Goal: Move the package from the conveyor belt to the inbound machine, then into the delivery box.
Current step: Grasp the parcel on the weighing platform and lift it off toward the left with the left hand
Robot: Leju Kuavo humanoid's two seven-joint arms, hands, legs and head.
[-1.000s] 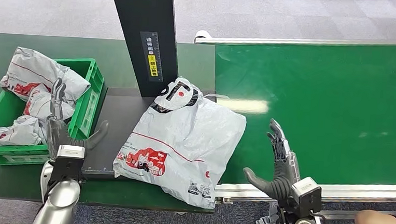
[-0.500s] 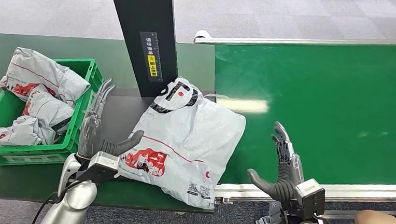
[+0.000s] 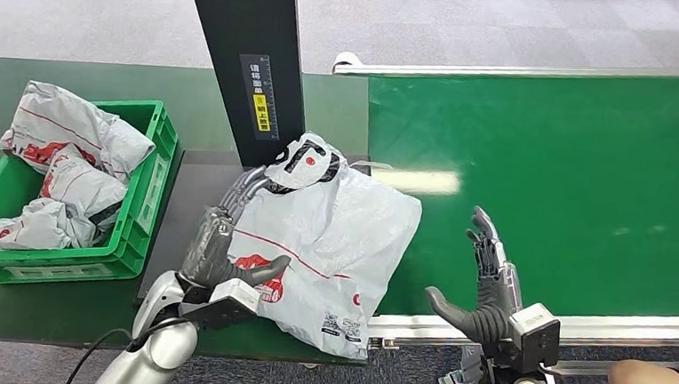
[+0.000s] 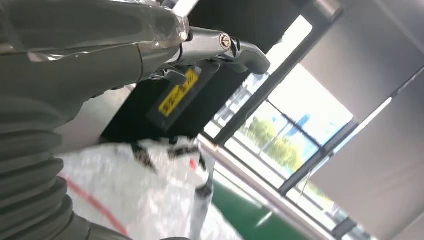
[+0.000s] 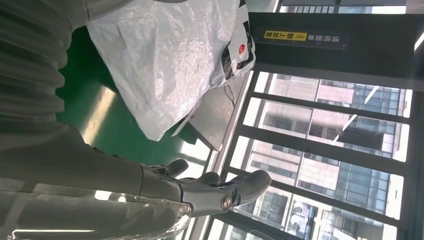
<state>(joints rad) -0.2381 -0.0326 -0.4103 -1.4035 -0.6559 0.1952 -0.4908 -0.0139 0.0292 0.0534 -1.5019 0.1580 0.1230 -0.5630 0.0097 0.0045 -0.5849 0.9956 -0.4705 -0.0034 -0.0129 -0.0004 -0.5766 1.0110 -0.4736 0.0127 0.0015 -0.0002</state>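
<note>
Package (image 3: 324, 244) lay across the dark machine plate (image 3: 195, 203) and belt (image 3: 551, 169); left hand (image 3: 225, 252) was moving spread over its edge, holding nothing; right hand (image 3: 482, 285) hung open, well apart.

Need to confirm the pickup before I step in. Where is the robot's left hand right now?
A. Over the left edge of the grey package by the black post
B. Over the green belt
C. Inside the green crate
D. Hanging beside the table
A: the head view shows the left hand over the left edge of the grey package, thumb over its red print, next to the black post.
</note>
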